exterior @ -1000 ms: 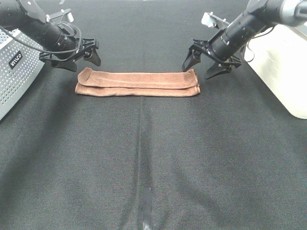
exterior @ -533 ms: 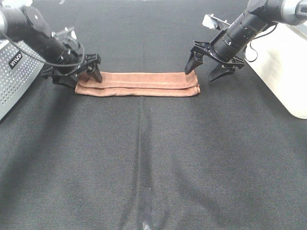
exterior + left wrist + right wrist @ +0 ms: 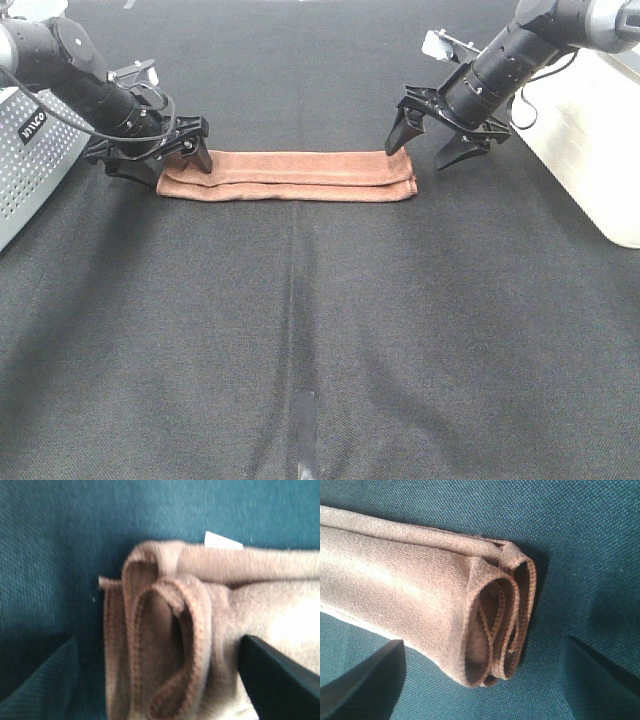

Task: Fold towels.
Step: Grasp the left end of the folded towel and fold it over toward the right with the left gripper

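The black bench (image 3: 320, 330) is showing open cloth from the towel to its near edge. The towel (image 3: 290, 175), folded into a long strip, is lying parallel to the far edge, midway between the side edges. The left gripper (image 3: 168, 163) is straddling the strip's left end, jaws spread. The right gripper (image 3: 418, 152), also spread, is hanging over the right end. A white tag (image 3: 222, 541) is peeking out at the left end.

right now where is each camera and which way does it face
exterior high: mounted high, facing down at the table; both arms, left end effector and right end effector flank the towel.
left wrist: on left arm, facing the towel end with tag; fingers show.
right wrist: on right arm, facing the other end; fingers show.
all share the towel.
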{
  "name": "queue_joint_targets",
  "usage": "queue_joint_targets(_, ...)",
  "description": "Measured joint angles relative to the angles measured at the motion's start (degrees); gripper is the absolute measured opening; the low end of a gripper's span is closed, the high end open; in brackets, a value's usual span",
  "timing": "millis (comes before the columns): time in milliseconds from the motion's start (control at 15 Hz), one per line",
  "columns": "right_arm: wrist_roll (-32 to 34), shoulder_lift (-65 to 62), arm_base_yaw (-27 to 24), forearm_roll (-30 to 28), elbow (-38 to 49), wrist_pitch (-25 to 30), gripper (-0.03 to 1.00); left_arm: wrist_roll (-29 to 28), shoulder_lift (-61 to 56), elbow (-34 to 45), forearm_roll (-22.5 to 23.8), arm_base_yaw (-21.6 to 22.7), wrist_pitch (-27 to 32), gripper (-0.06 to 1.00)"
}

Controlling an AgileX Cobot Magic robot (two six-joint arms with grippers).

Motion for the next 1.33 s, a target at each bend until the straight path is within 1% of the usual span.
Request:
queue_joint_targets(67,0.00,0.00,0.00,0.00,0.00,0.00,0.78,0.00,0.23,0.00,0.00,0.00,-0.17,0.77)
queue_joint_targets(200,0.00,0.00,0.00,-0.06,0.00,0.00,0.78,0.00,0.80,-0.40,-0.23,0.00,-0.40,0.62)
queue_joint_targets(267,0.00,0.00,0.00,-0.06,0.00,0.00,0.78,0.00,1.09,-0.40,-0.69,0.00,-0.40,0.51)
queue_joint_targets(333,0.00,0.00,0.00,-0.06,0.00,0.00,0.78,0.00,1.26,-0.40,-1.20,0.00,-0.40,0.33)
queue_joint_targets(400,0.00,0.00,0.00,-0.06,0.00,0.00,0.78,0.00,1.32,-0.40,-1.66,0.00,-0.34,0.18)
queue_joint_targets(467,0.00,0.00,0.00,-0.06,0.00,0.00,0.78,0.00,1.32,-0.40,-1.72,0.00,-0.34,0.07)
queue_joint_targets(667,0.06,0.00,0.00,-0.06,0.00,0.00,0.78,0.00,1.32,-0.40,-1.43,0.00,-0.34,0.06)
queue_joint_targets(800,0.29,-0.29,0.00,-0.06,0.00,0.17,0.78,0.00,0.52,-0.69,1.03,0.00,1.26,0.06)
queue_joint_targets(867,0.57,-0.74,0.00,-0.06,0.00,0.17,0.78,0.00,-0.17,-1.32,3.21,0.00,2.75,0.06)
queue_joint_targets(1000,1.60,-2.12,0.00,-0.06,0.00,0.23,0.78,-0.69,-2.18,-4.81,8.19,0.40,7.68,0.06)
queue_joint_targets(1067,1.89,-2.75,0.00,-0.06,0.00,0.69,0.78,-1.43,-2.81,-7.05,10.14,0.57,11.06,0.06)
queue_joint_targets(1200,2.86,-3.61,0.00,-0.06,0.00,2.41,0.78,-3.09,-3.21,-11.40,11.06,0.34,16.73,0.06)
queue_joint_targets(1267,3.09,-4.07,0.00,-0.06,0.00,3.15,0.78,-3.84,-3.21,-13.35,10.89,-0.46,18.91,0.06)
queue_joint_targets(1333,3.32,-4.35,0.00,-0.11,0.00,3.67,0.78,-4.41,-3.27,-14.73,9.85,-1.55,19.71,0.06)
